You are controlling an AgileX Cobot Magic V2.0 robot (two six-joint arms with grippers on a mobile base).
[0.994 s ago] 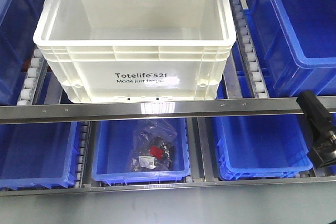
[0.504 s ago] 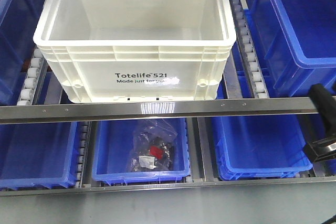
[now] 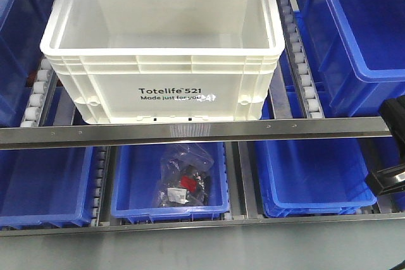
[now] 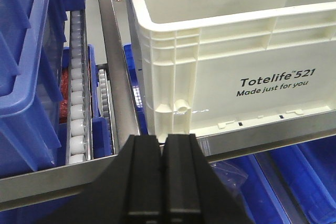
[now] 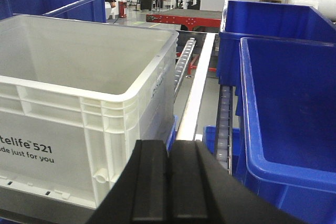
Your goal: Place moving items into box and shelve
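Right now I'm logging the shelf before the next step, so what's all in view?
crate: one, white, black "Totelife 521" print, on the upper roller lane behind the upper rail; the visible interior looks empty
balls: none visible
blue bins: several; one large at upper right, one at upper left, three in the lower row
bag: one, clear plastic with dark and red contents, in the middle lower bin
rails: two, metal, across the shelf front
rollers: white, in strips beside the crate
left gripper: black, fingers together, in front of the crate's lower left corner
right gripper: black, fingers together, by the crate's right corner; nothing held
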